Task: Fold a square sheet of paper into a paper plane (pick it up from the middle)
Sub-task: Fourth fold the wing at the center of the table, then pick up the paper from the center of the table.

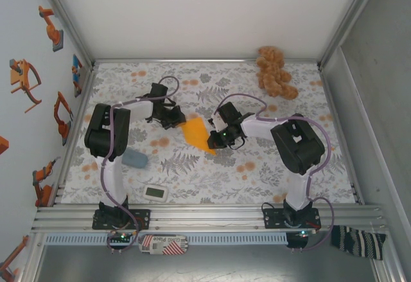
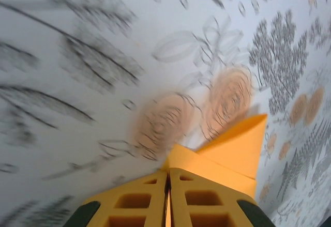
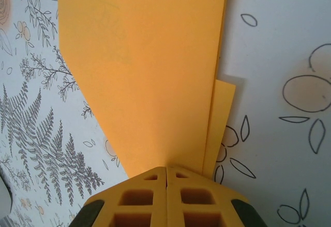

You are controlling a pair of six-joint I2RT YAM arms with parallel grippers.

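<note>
The square sheet of paper [image 1: 194, 132], bright orange and folded into layers with one slanted edge, lies mid-table on the flowered cloth [image 1: 270, 166] between both arms. My left gripper [image 1: 176, 120] is at its far left corner. In the left wrist view that gripper [image 2: 168, 172] is slightly open, with a sliver of the paper [image 2: 235, 147] between its yellow fingers; the rest fans out to the right. My right gripper [image 1: 215, 142] is at the near right end. In the right wrist view it [image 3: 166, 169] is shut, its tips meeting the narrow end of the paper [image 3: 150, 72]; whether it pinches the paper is unclear.
A tan plush toy [image 1: 275, 71] sits at the back right. Near the left arm lie a blue-grey lump [image 1: 135, 159] and a small white device [image 1: 156, 193]. Metal frame rails and walls border the table on all sides.
</note>
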